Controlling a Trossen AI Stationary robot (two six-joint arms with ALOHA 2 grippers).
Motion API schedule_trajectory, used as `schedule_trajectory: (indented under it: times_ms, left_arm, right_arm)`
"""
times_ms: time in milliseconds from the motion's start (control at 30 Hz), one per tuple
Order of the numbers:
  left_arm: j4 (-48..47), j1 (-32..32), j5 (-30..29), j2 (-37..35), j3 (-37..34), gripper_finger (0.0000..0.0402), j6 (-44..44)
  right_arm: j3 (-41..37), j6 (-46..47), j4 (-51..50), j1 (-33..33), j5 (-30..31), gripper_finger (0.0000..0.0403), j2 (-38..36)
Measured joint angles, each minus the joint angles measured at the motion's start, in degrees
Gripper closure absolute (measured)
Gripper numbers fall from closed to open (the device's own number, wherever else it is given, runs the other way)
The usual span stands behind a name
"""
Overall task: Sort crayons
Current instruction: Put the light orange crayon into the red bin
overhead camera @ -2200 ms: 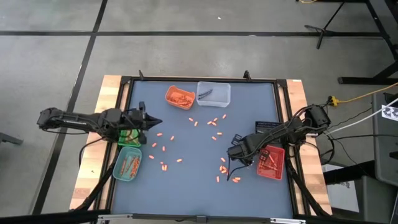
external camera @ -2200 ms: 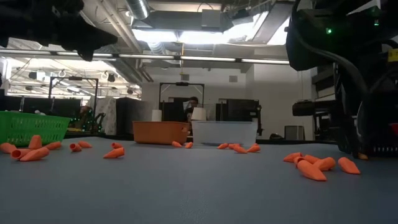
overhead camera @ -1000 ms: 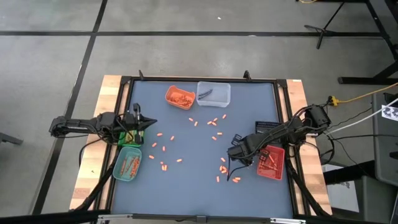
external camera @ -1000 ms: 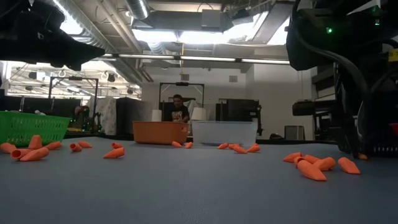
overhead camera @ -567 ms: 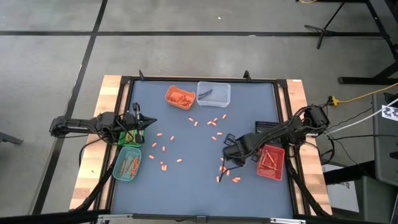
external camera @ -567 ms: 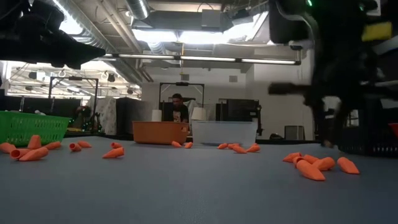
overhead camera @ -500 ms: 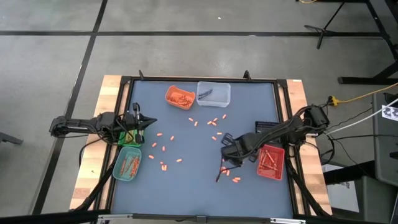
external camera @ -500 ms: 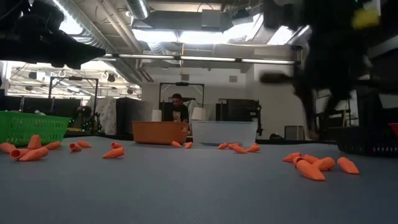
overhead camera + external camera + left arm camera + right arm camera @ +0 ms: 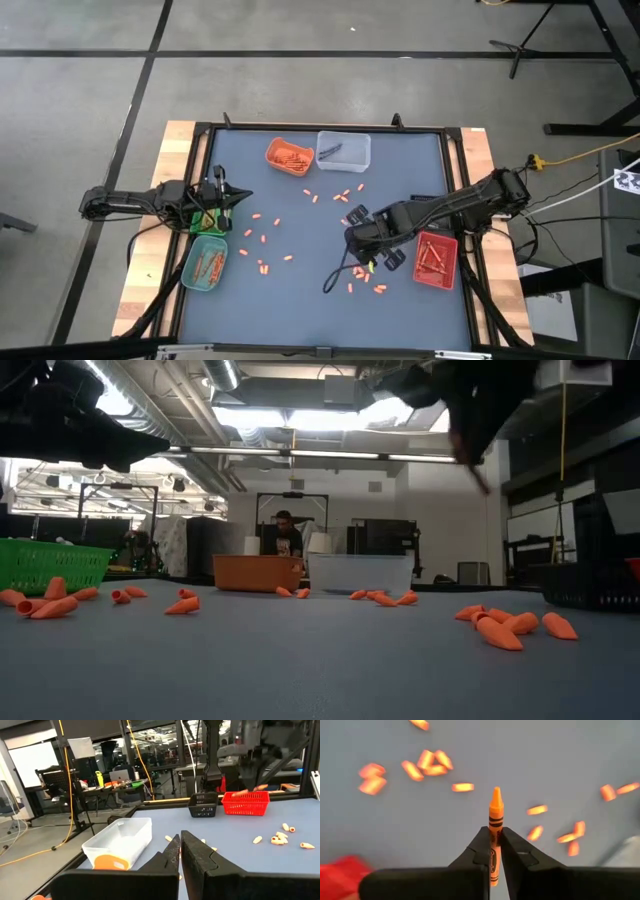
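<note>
Many short orange crayons [image 9: 265, 240] lie scattered on the blue table [image 9: 300, 310]. My right gripper [image 9: 494, 831] hangs high over the cluster of crayons [image 9: 365, 282] at the near right. It points steeply down and is shut on one orange crayon [image 9: 495, 805]. In the low view it is a dark blur at the top [image 9: 468, 430]. My left gripper [image 9: 240, 197] waits, shut and level, above the green basket [image 9: 205, 220] at the table's left edge. My right gripper pinches the orange crayon's lower half [image 9: 493, 845] between its two fingers, which lie along the crayon. Its pointed tip [image 9: 496, 792] sticks out past the fingertips, pointing down at the table. The crayon is lifted clear of the table.
An orange tray [image 9: 288, 155] and a clear tray [image 9: 343, 149] stand at the far edge. A teal tray [image 9: 206, 264] sits near left, and a red basket [image 9: 436, 258] and a black basket [image 9: 430, 203] sit at the right. A person stands in the room beyond [image 9: 287, 532].
My right gripper has risen from the table beside the red basket, swung toward the table's middle and rolled about its own axis, staying shut. The left arm has moved a little.
</note>
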Motion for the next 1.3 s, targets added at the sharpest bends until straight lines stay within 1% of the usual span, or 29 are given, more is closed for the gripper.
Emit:
schedule_trajectory:
  times_ms: [133,233,333,400,500,767,967,1133,1200,1300]
  left_arm:
    - [0.00,0.00,0.00,0.00,0.00,0.0400,-0.30]
    - [0.00,0.00,0.00,0.00,0.00,0.0400,-1.97]
    - [0.00,0.00,0.00,0.00,0.00,0.0400,-2.40]
    - [0.00,0.00,0.00,0.00,0.00,0.0400,-1.81]
    - [0.00,0.00,0.00,0.00,0.00,0.0400,-1.79]
    - [0.00,0.00,0.00,0.00,0.00,0.0400,-1.62]
    - [0.00,0.00,0.00,0.00,0.00,0.0400,-1.62]
    - [0.01,0.00,0.00,0.00,0.00,0.0400,-1.62]
    - [0.00,0.00,0.00,0.00,0.00,0.0400,-1.61]
    - [0.00,0.00,0.00,0.00,0.00,0.0400,-1.60]
  right_arm:
    - [3.78,7.66,-7.21,0.00,-7.74,0.0379,-0.02]
    - [4.31,12.92,-12.72,0.06,-13.02,0.0379,-0.02]
    - [4.28,18.78,-18.08,0.07,-16.92,0.0379,-0.02]
    - [3.32,22.20,-18.95,0.15,-18.25,0.0379,-0.13]
    - [0.84,24.76,-20.16,1.34,-18.29,0.0379,-0.23]
    - [-9.85,24.64,-22.91,7.49,-18.33,0.0379,-0.35]
    - [-15.07,24.51,-22.94,11.19,-18.31,0.0379,-0.35]
    - [-18.35,26.59,-22.53,12.48,-17.23,0.0379,-0.35]
    - [-19.17,27.81,-22.55,12.50,-16.76,0.0374,-0.35]
    - [-20.32,29.44,-22.53,12.41,-16.70,0.0352,-0.35]
